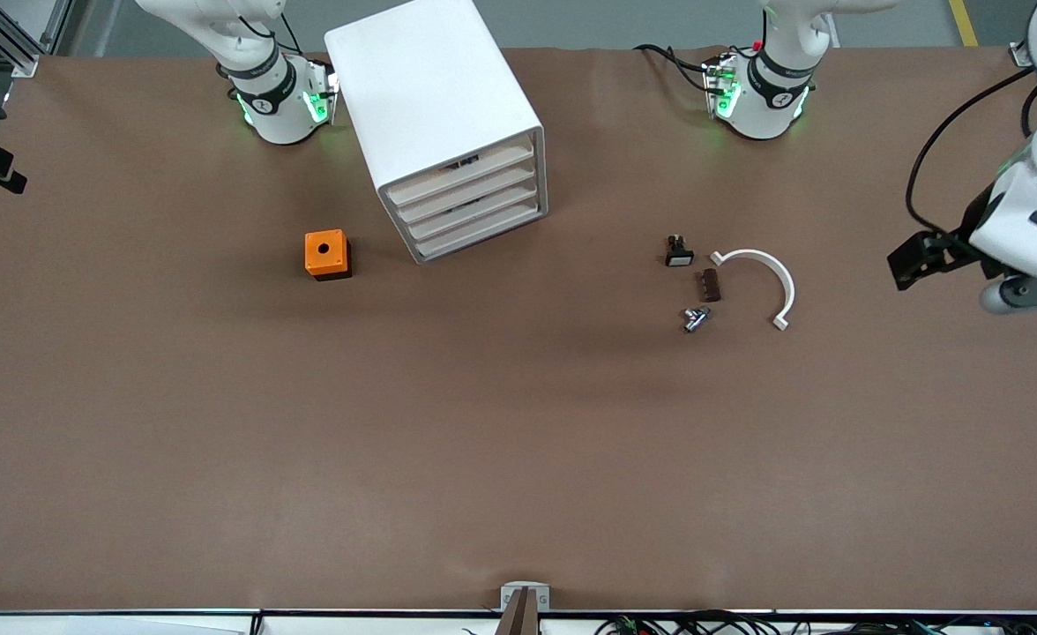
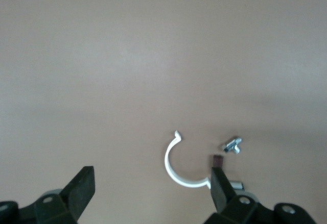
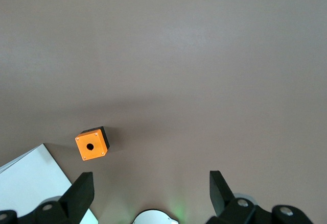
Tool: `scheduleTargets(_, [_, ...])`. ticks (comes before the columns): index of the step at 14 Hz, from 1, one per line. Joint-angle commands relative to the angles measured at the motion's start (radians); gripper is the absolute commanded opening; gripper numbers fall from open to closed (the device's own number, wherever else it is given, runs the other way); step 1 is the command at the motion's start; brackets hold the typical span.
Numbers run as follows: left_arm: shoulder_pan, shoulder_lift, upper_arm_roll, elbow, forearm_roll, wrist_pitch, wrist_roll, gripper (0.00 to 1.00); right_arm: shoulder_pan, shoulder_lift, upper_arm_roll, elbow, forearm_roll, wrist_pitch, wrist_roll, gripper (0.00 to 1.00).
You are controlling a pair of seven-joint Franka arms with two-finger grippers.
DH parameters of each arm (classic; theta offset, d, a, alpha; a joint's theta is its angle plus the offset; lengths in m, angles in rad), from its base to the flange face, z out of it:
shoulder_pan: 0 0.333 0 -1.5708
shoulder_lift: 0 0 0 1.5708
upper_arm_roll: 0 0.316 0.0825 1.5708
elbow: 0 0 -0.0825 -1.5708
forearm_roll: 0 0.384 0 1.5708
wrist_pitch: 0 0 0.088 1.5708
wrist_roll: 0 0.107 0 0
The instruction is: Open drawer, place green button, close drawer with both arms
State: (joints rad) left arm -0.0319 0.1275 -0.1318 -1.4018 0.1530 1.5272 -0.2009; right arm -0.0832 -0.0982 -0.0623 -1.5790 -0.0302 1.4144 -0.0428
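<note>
The white cabinet [image 1: 435, 97] stands near the right arm's base with all its drawers pushed in. The drawer [image 1: 476, 231] is among its lower ones. The button [image 1: 696, 318] lies on the brown table toward the left arm's end and is tiny, with a bluish silvery end; it also shows as the button [image 2: 232, 145]. My left gripper [image 2: 153, 177] hangs open and empty high over the table at the left arm's end, beside the small parts. My right gripper [image 3: 150, 180] is open and empty, up over the table by its own base, at the left edge of the front view.
An orange box with a hole [image 1: 327, 254] sits beside the cabinet, nearer the front camera. A black part with a white face [image 1: 678, 251], a small brown piece [image 1: 710, 285] and a white half-ring [image 1: 770, 275] lie around the button. The left arm [image 1: 1025, 229] hangs at the table's end.
</note>
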Motion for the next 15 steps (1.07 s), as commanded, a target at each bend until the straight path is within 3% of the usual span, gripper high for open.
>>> scheduleTargets(1, [0.004, -0.080, 0.029, -0.075, -0.038, -0.012, 0.078, 1.00, -0.036, -0.061, 0.047, -0.070, 0.007, 0.024, -0.005, 1.00])
scheduleTargets(4, [0.036, -0.146, 0.051, -0.140, -0.127, -0.012, 0.107, 1.00, -0.033, -0.139, 0.045, -0.177, 0.007, 0.090, -0.003, 1.00])
scheduleTargets(6, [0.052, -0.195, 0.046, -0.195, -0.130, -0.009, 0.107, 1.00, -0.033, -0.141, 0.045, -0.180, 0.007, 0.097, -0.003, 1.00])
scheduleTargets(13, [0.087, -0.230, -0.008, -0.230, -0.130, -0.010, 0.103, 1.00, -0.032, -0.109, 0.045, -0.099, 0.009, 0.084, -0.003, 1.00])
scheduleTargets(15, [0.087, -0.230, -0.011, -0.230, -0.132, -0.010, 0.107, 1.00, -0.027, -0.065, 0.045, -0.031, 0.009, 0.051, -0.003, 1.00])
